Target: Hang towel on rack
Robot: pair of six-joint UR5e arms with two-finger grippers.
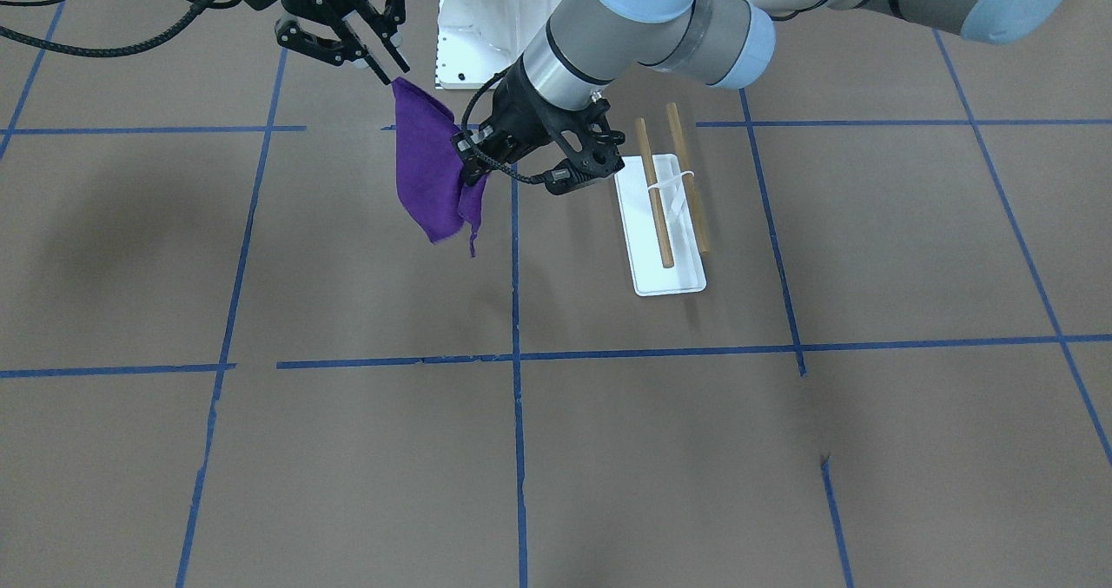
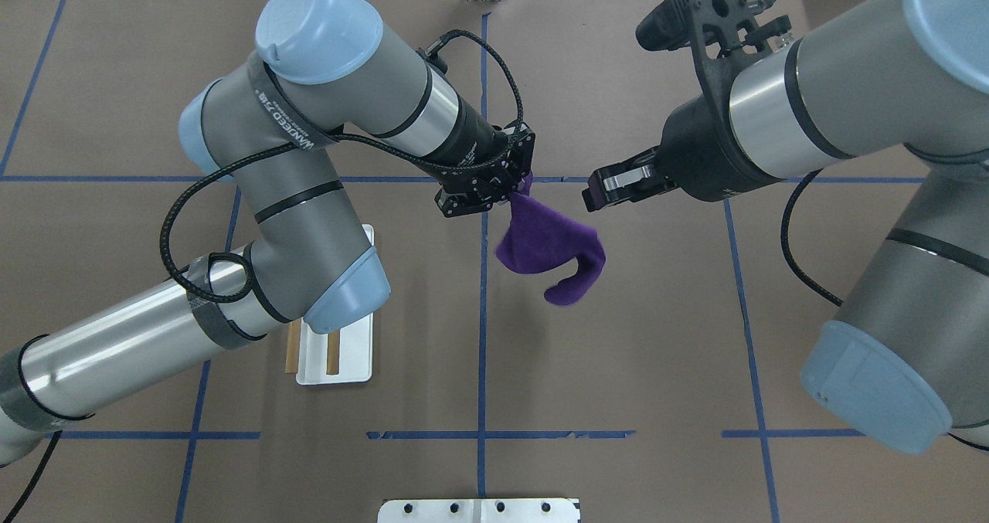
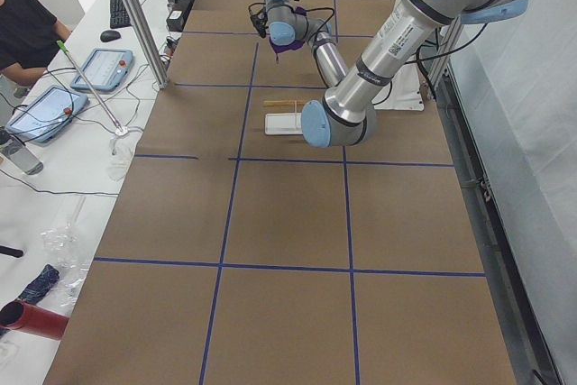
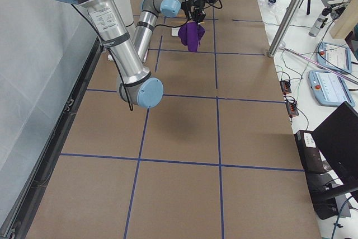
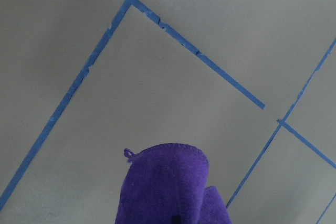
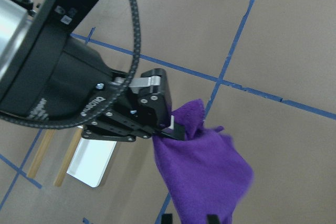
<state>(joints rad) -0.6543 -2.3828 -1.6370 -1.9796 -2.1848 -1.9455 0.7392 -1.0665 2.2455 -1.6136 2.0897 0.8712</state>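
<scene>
The purple towel (image 1: 430,175) hangs in the air, bunched, with one corner clamped in my left gripper (image 1: 469,149). The grip shows best in the right wrist view, where the left gripper (image 6: 170,129) is shut on the towel (image 6: 205,177). My right gripper (image 1: 393,62) is open beside the towel's other upper corner; in the overhead view it (image 2: 593,193) stands a little to the right of the towel (image 2: 548,245). The rack (image 1: 682,271), a white base with two wooden dowels (image 1: 651,193), stands on the table beside the left gripper. The left arm partly covers it from overhead (image 2: 351,368).
The large white bolted pedestal (image 1: 486,23) stands at the robot's edge of the table, behind the towel. Blue tape lines cross the brown table top (image 1: 347,466). An operator and tablets sit off the table's far side in the exterior left view.
</scene>
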